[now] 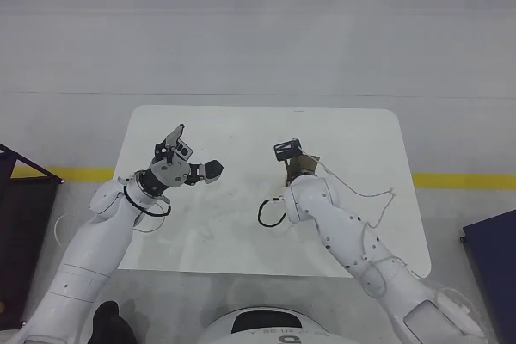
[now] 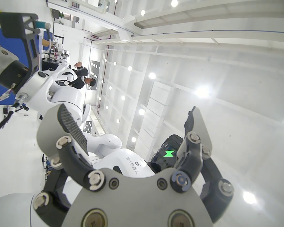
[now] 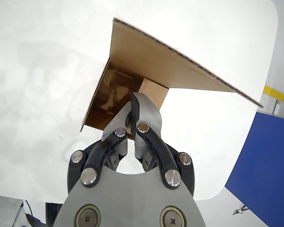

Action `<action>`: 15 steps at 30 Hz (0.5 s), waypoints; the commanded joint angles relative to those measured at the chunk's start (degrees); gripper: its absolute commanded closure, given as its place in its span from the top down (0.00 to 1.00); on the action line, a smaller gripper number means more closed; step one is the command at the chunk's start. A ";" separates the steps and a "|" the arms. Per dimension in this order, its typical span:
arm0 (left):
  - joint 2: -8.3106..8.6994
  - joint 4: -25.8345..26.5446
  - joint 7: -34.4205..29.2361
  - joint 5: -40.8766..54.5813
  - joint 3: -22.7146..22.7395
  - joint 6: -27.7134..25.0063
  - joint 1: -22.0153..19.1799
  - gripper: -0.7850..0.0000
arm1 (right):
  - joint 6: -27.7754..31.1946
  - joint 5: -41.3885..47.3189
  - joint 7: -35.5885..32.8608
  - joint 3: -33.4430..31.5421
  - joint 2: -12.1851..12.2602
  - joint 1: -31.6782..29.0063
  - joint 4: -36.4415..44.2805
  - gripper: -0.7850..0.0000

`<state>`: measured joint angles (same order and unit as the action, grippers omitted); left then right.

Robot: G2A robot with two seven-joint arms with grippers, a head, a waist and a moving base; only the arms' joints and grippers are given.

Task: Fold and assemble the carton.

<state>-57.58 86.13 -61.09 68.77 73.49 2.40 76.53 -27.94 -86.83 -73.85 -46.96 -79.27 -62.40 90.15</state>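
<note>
A brown corrugated carton (image 3: 156, 55) rests on the white table (image 3: 49, 36), its top open and one large flap (image 3: 175, 72) sticking out sideways. My right gripper (image 3: 134, 100) is shut on the carton's near wall at the rim. From above, just a brown corner of the carton (image 1: 309, 162) peeks out beside the right gripper (image 1: 294, 162), near the table's middle. My left gripper (image 1: 194, 152) is held above the table's left part, well apart from the carton. It is turned up toward the ceiling, and the left gripper (image 2: 129, 119) is open with nothing between its fingers.
The white table (image 1: 361, 138) has rounded corners and bare surface around both arms. A blue panel (image 1: 509, 258) stands off the right side, and a dark frame (image 1: 13, 206) off the left. A yellow floor line (image 1: 473, 181) runs behind.
</note>
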 commanded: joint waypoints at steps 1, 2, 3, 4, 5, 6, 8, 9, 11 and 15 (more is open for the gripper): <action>0.00 0.00 0.00 0.00 0.00 0.00 0.00 1.00 | 0.08 0.14 0.23 -0.36 -0.17 -0.19 -0.50 0.00; 0.00 0.00 0.00 0.00 0.00 0.00 0.00 1.00 | 0.22 0.17 0.27 -0.48 -0.26 -0.29 -0.77 0.00; 0.00 0.00 0.00 0.00 0.00 0.00 0.00 1.00 | 0.23 0.19 0.32 -0.65 -0.35 -0.39 -1.01 0.00; 0.00 0.00 0.00 0.00 0.00 0.00 0.00 1.00 | 0.26 0.17 0.40 -0.78 -0.44 -0.49 -1.21 0.00; 0.00 0.00 0.00 0.00 0.00 0.00 0.00 1.00 | 0.37 0.12 0.39 -0.89 -0.53 -0.58 -1.32 0.00; 0.00 0.00 0.00 0.00 0.00 0.00 0.00 1.00 | 0.41 0.10 0.43 -1.05 -0.62 -0.66 -1.34 0.00; 0.00 0.00 0.00 0.00 0.00 0.00 0.00 1.00 | 0.31 0.06 0.56 -1.60 -0.75 -0.85 -1.04 0.00; 0.00 0.00 0.00 0.00 0.00 0.00 0.00 1.00 | 0.23 -0.03 0.61 -2.00 -0.78 -0.95 -0.63 0.00; 0.00 0.00 0.00 0.00 0.00 0.00 0.00 1.00 | 0.21 -0.41 0.66 -2.93 -0.79 -1.26 0.54 0.04; 0.00 0.00 0.00 0.00 0.00 0.00 0.00 1.00 | 0.22 -0.56 0.98 -5.39 -0.65 -2.68 4.53 0.24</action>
<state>-57.58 86.13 -61.09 68.77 73.49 2.40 76.53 -27.71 -87.59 -72.92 -51.85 -79.95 -64.79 93.72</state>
